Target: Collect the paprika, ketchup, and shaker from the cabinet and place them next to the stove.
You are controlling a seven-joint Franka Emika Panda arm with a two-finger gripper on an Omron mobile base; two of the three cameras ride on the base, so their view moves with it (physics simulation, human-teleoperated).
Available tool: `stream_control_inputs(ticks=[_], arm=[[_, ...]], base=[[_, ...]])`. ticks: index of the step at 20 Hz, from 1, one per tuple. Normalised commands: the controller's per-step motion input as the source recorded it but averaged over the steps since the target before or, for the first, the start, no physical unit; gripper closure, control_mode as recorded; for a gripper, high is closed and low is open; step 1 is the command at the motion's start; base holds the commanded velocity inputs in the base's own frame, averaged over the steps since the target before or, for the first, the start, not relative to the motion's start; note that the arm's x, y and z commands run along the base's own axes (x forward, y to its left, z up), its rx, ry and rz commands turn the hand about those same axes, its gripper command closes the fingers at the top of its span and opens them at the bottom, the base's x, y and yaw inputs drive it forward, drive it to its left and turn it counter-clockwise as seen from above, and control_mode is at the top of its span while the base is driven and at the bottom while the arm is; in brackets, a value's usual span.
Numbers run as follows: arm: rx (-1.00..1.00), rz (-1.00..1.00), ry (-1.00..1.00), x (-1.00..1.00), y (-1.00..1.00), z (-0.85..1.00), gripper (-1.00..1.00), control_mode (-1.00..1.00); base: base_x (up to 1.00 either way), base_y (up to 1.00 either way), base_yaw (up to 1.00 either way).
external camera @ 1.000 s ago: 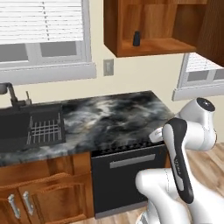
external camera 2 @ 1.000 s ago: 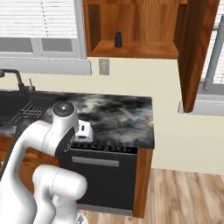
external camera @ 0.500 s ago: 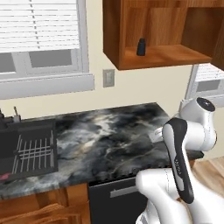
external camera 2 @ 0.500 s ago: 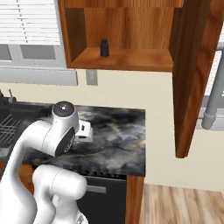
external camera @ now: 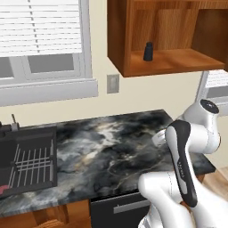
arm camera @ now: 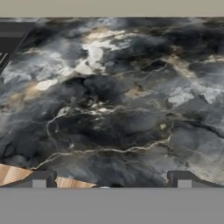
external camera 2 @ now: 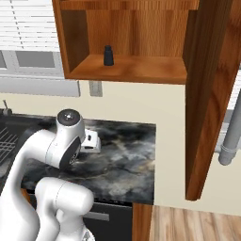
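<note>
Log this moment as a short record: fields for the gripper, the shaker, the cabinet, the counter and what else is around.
gripper: open, holding nothing, above the counter
shaker: upright on the cabinet shelf, toward its left side
cabinet: open, wood interior; door swung out at right
counter: dark marbled top
sink: dark basin with a rack, left of the counter
wall: outlet below the cabinet, window with blinds at left

The cabinet (external camera: 133, 67) hangs open on the wall, and the shaker (external camera: 148, 51) stands upright on its wooden shelf floor, toward the shelf's left end. Below the cabinet runs the dark marbled bench (external camera: 111, 156), with a black sink (external camera: 26, 160) set into its left end.
</note>
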Motion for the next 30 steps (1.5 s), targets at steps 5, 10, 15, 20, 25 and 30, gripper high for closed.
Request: stream_control_inputs(ticks=[5,10,15,20,25,30], arm=[[-0.02,0.0,-0.12,0.25,-0.23,0.37,-1.0,-1.0],[-0.07,0.0,-0.26,0.03,-0.36,0.71,-1.0,-1.0],[-0.08,0.0,-0.31,0.0,-0.34,0.77,-1.0,-1.0],[-0.08,0.0,-0.29,0.0,-0.22,0.78,-1.0,-1.0],[-0.05,0.0,-0.19,0.0,-0.12,0.69,-1.0,-1.0],[0.0,-0.02,-0.02,0.0,-0.14,0.66,-1.0,-1.0]], base=[[0.1,-0.05,0.0],[0.0,0.0,0.0],[0.0,0.0,0.0],[0.0,0.0,0.0],[0.0,0.0,0.0],[0.0,0.0,0.0]])
